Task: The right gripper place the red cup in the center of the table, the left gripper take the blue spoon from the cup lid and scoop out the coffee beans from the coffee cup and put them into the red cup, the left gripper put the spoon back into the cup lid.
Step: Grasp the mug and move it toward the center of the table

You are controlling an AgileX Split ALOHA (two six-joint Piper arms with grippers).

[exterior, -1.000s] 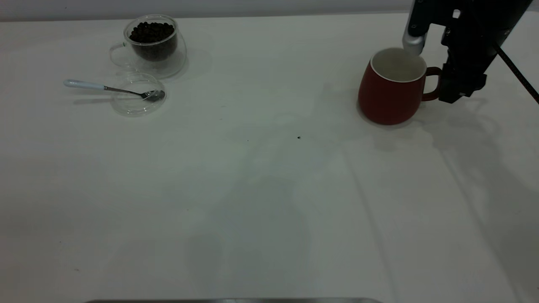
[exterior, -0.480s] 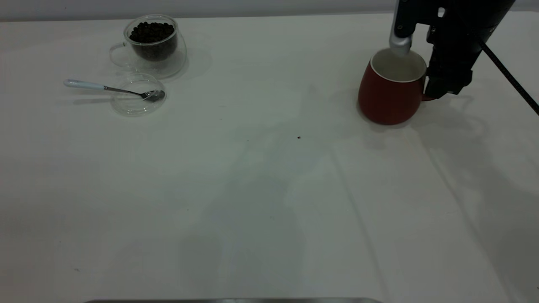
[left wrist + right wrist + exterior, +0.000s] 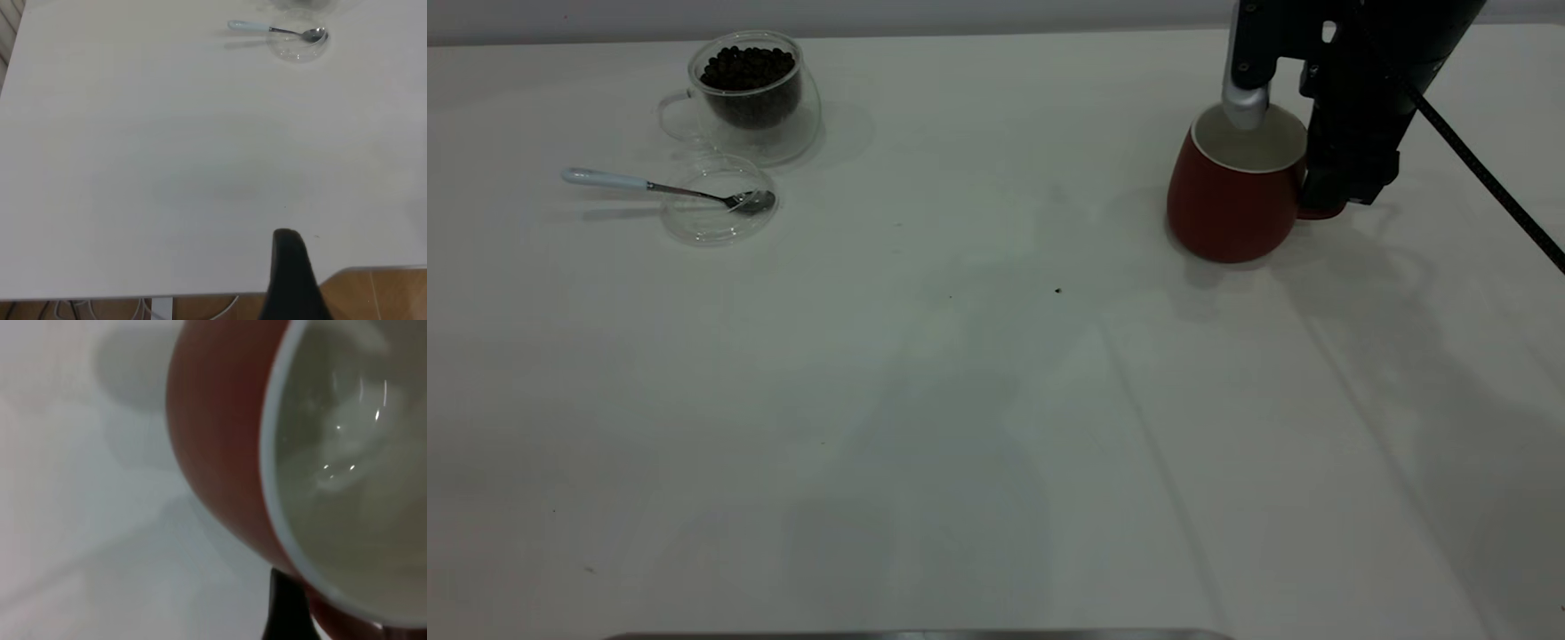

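Red cup (image 3: 1232, 200): shifted left since earlier, tilted; right gripper (image 3: 1325, 191) clamped on its handle. Left gripper (image 3: 290, 280): parked, finger state indeterminable.

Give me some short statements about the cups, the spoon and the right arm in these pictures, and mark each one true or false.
1. The rounded dark-red ceramic mug is empty inside. True.
2. The clear glass cup is empty. False: it holds dark coffee beans.
3. The pale-blue-handled metal teaspoon rests with its bowl in the round clear glass lid. True.
4. The right gripper hangs over the glass cup. False: it is at the mug's handle side.
5. The mug stands at the centre of the white table. False: it stands far right.
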